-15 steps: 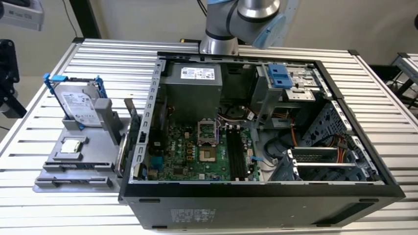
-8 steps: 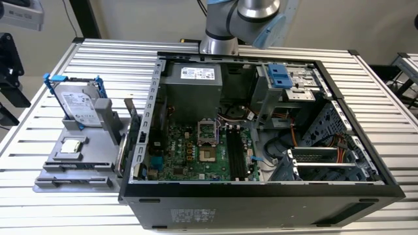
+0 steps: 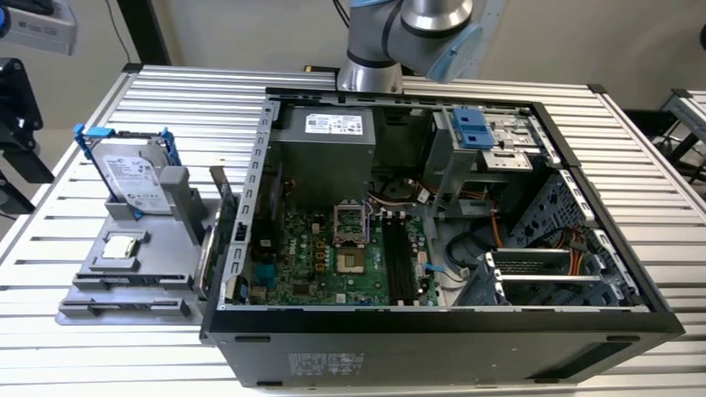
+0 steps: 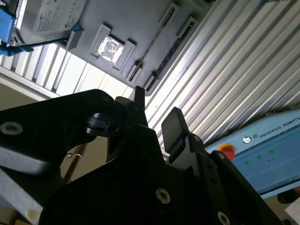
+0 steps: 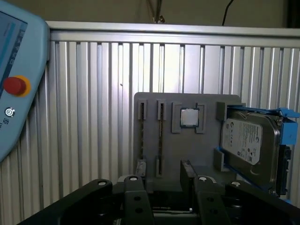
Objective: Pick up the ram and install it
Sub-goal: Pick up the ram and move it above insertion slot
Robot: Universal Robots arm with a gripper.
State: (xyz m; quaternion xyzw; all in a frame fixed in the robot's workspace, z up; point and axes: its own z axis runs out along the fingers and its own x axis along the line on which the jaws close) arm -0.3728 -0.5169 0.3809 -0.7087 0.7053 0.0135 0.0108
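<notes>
- The black pincer is closest to the lens in both wrist views. Its two fingers are spread and released, with nothing between them.
- Beyond it lies the ribbed metal tabletop.
- A grey tray rests flat on the tabletop, well apart from the pincer.
- The ram stands on edge in a tray slot and shows as a thin strip. In the first wrist view it lines up with the gap between the fingers.
- Just beside the ram, a square silver chip sits in its own recess.
- Past the chip, a silver drive in a blue bracket leans on the tray.
- A blue-grey pendant with a red button sits apart from the tray.
- In the exterior view, an open case stands to the exterior view's right of the tray. Its side wall rises between the tray and the motherboard.
- The board's long black sockets lie in the case.
- The arm rises behind the case.
</notes>
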